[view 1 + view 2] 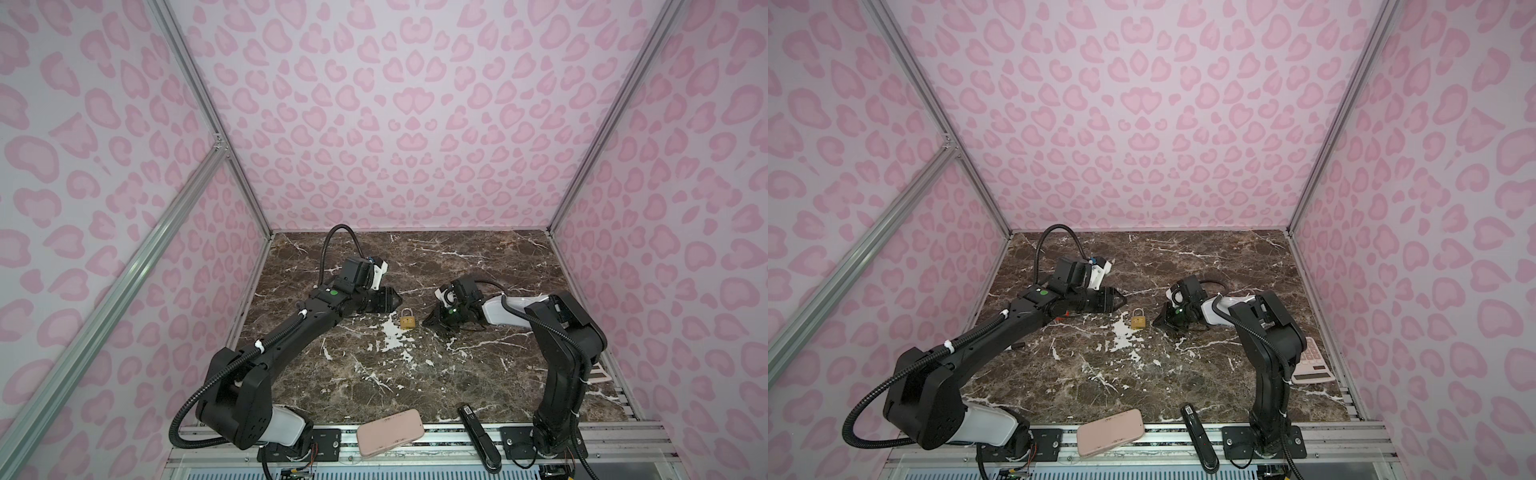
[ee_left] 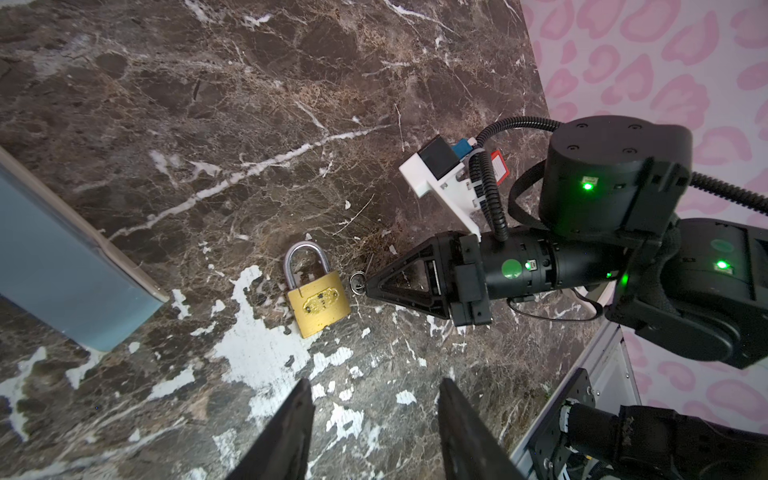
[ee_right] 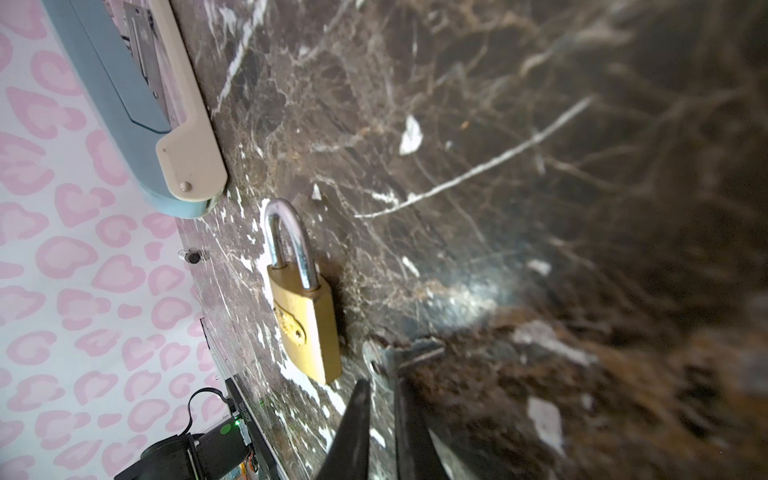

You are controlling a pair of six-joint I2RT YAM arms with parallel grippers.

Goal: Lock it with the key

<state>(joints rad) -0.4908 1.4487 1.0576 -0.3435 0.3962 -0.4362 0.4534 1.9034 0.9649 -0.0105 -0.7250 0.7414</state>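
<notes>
Left wrist view: right fingers (image 2: 399, 286) are closing on the thin, likely slippery key (image 2: 358, 281), best held by its head; left fingers (image 2: 291, 432) released.

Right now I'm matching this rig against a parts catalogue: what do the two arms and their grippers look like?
The left arm and right arm are black, each with one white segment. Black corrugated cable runs along both, held by white ties. Round green stickers and green lights mark the wrists. The left gripper and right gripper have black triangular fingers tapering to points.
</notes>
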